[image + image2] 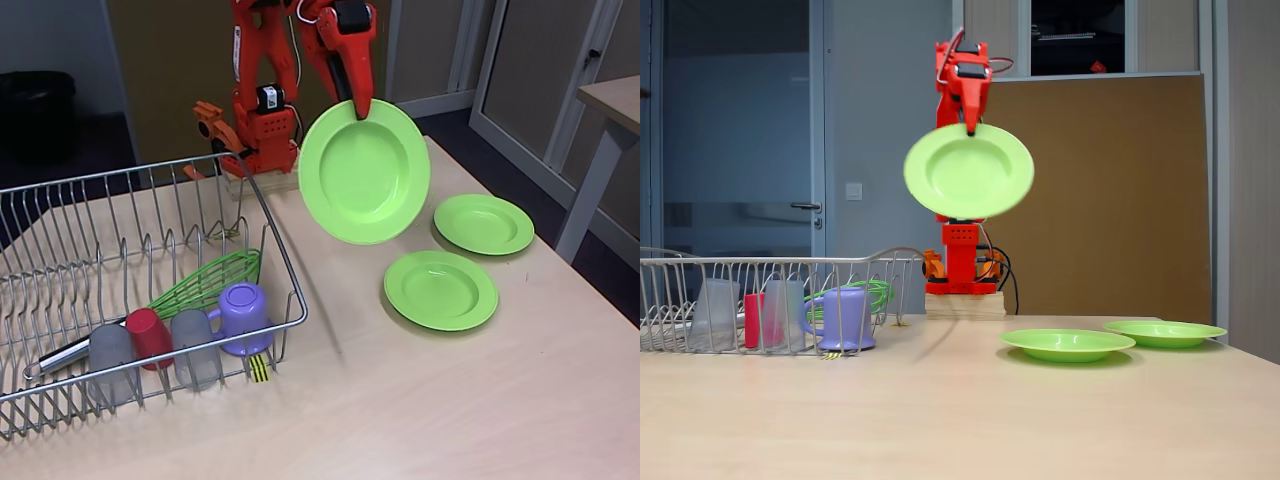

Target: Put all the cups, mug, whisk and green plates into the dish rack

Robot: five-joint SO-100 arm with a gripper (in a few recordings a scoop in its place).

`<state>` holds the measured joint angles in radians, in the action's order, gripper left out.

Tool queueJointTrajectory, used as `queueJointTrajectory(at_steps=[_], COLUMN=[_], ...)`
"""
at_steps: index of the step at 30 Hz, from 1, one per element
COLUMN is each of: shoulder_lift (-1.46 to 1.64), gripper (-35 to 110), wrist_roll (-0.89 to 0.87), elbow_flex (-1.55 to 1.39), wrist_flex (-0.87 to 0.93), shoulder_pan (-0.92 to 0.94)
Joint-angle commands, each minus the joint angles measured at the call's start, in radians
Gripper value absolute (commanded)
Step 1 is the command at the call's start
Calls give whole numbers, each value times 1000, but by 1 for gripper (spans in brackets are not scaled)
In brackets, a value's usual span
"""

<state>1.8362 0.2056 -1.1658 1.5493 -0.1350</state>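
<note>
While it hangs high above the desk [560, 400], the hand [360, 108] is clamped on the top rim of one green plate [364, 172], which dangles on edge; two more green plates [441, 289] lie flat below, right; the dish rack [60, 215], left, holds whisk [205, 282], mug [243, 312] and cups [150, 335]; bare desk lies between.

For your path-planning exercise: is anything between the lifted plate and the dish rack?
Nothing visible. The pincer holds the plate in the air by its top rim, right of the rack. The rack's back section is open; cups, mug and whisk sit near its front.
</note>
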Motion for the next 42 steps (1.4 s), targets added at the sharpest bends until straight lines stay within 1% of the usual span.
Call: queueJointTrajectory(at_steps=[1,5,7,10,16,20,29,42], shoulder_lift=[-18,-71,-83,-126,-127,-129,-129,-199], gripper=[0,0,0,0,0,0,0,0], wrist_roll=[6,-118,-135,-187,-291,-314,-282,-221], elbow_flex=[138,219,238,288,173,100,-103,-179], wrist_flex=[60,114,120,193,207,195,69,-28], shoulder_pan=[117,304,371,466,667,775,890,983])
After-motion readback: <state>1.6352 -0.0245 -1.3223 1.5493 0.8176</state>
